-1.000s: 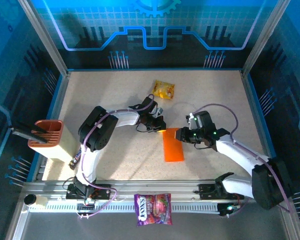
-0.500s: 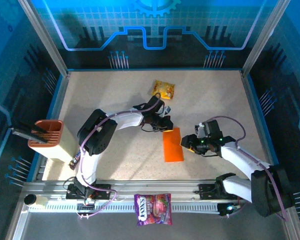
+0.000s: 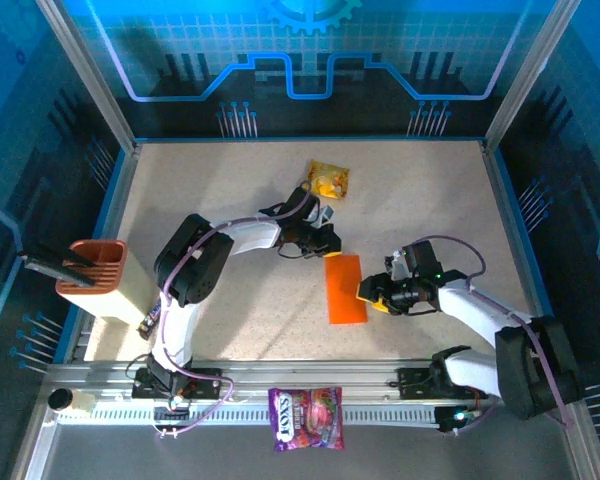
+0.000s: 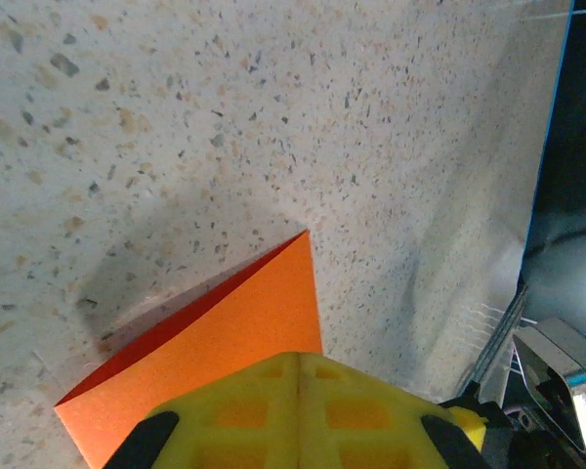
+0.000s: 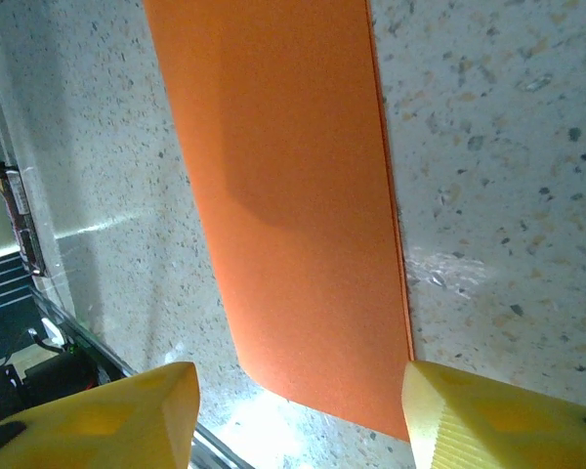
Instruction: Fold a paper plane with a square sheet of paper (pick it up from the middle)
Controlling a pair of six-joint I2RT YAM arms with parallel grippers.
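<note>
Left end effector (image 3: 325,248) closed at the folded orange paper's (image 3: 345,288) far corner. Right end effector (image 3: 368,292) open at its right edge. Purple bag (image 3: 306,417) print illegible.

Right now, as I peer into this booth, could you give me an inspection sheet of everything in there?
Surface: speckled beige table, nothing spilled seen.
Job's things: orange paper, folded into a narrow strip, flat mid-table.
Clutter: yellow snack packet at the far side; purple bag on the near rail; brown holder at left.
Fingers: left fingers shut over the paper's far corner; right fingers open at its right edge.
Cables: purple cables in loose loops, no snag seen.
Surroundings: blue-lit panels, metal frame.
</note>
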